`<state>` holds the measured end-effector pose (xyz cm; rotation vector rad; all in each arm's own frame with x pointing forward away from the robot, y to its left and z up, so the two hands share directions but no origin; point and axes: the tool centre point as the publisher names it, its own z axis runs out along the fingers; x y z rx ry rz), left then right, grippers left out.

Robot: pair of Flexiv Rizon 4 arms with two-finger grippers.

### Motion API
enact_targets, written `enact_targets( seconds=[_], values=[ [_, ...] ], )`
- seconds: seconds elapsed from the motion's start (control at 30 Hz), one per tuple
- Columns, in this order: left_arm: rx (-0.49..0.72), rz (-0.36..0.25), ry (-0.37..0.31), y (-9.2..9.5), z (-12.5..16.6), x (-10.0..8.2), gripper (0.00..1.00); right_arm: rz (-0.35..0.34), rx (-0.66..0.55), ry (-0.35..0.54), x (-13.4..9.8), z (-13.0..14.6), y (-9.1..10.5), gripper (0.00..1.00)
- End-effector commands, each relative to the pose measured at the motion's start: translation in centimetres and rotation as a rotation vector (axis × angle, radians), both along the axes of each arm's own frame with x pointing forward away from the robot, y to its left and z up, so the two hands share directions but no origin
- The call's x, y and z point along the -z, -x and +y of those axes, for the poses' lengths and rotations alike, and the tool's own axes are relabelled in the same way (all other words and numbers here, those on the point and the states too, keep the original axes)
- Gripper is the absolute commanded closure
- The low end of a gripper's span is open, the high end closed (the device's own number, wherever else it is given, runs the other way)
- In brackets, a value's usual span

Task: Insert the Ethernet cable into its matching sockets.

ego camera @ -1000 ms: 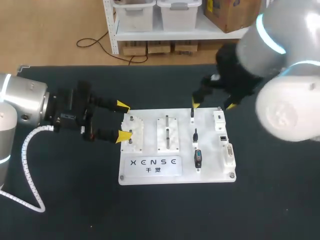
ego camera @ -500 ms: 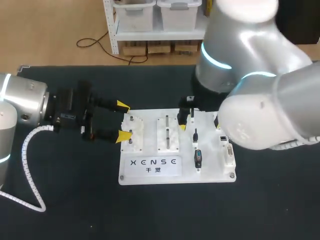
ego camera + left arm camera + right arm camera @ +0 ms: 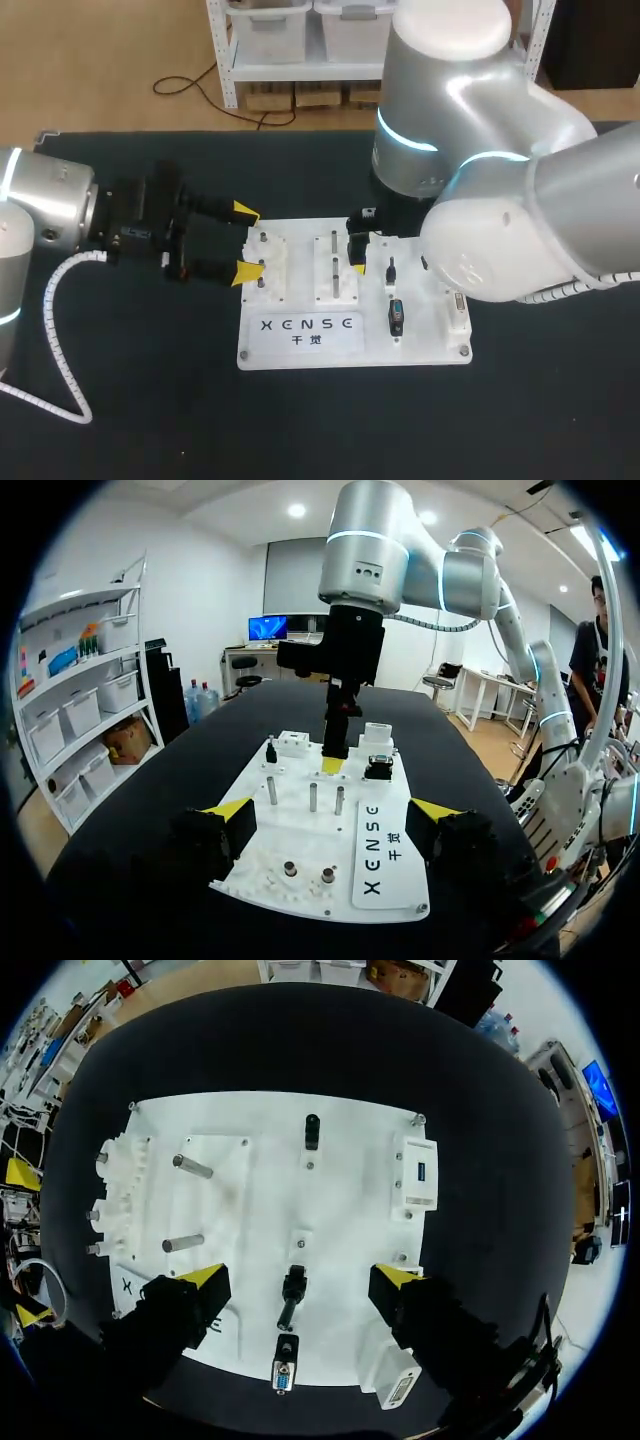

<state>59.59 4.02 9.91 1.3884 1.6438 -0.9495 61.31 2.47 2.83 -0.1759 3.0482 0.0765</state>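
Right gripper (image 3: 300,1278) wide open over board (image 3: 420,345), near its 12 o'clock; black cable plug (image 3: 291,1305), probably the Ethernet end, lies between its fingers, untouched; left gripper (image 3: 245,242) open at board's 9 o'clock; best to descend straight, centred, pinching the plug's flanks.

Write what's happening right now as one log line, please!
left end effector: open, at board edge | right end effector: open, over board | held: nothing

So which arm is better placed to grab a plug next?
Probably the right. Its open end effector hangs above the white board, with a black plug below, between its fingers. The left end effector is at the board's edge.
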Motion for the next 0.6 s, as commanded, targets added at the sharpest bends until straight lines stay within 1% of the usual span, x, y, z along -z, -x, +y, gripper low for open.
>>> enact_targets(
  seconds=[0.03, 0.13, 0.27, 0.33, 0.43, 0.5, 0.53, 0.57, 0.6],
  values=[
    [0.000, -0.003, 0.004, -0.02, 0.04, 0.15, 0.00, 0.006, 0.000, 0.003, 0.31, 0.04, -0.11, 0.54],
    [0.000, -0.003, 0.004, -0.02, 0.04, 0.15, 0.00, 0.018, -0.001, 0.002, 0.47, 0.04, -0.10, 0.61],
    [0.000, -0.003, 0.004, -0.02, 0.04, 0.15, 0.00, 0.024, -0.007, 0.005, 0.59, 0.14, -0.13, 0.64],
    [0.000, -0.003, 0.004, -0.02, 0.04, 0.15, 0.00, 0.026, -0.010, 0.005, 0.64, 0.17, -0.16, 0.69],
    [0.000, -0.003, 0.004, -0.02, 0.04, 0.15, 0.00, 0.031, -0.018, 0.003, 0.64, 0.25, -0.18, 0.71],
    [0.000, -0.003, 0.004, -0.02, 0.04, 0.15, 0.00, 0.034, -0.023, 0.003, 0.61, 0.29, -0.17, 0.74],
    [0.000, -0.003, 0.004, -0.02, 0.04, 0.15, 0.00, 0.035, -0.024, 0.003, 0.60, 0.30, -0.17, 0.81],
    [0.000, -0.003, 0.004, -0.02, 0.04, 0.15, 0.00, 0.036, -0.025, 0.002, 0.62, 0.31, -0.17, 0.93],
    [0.000, -0.003, 0.004, -0.02, 0.04, 0.15, 0.00, 0.037, -0.026, 0.002, 0.70, 0.33, -0.19, 1.00]
  ],
)
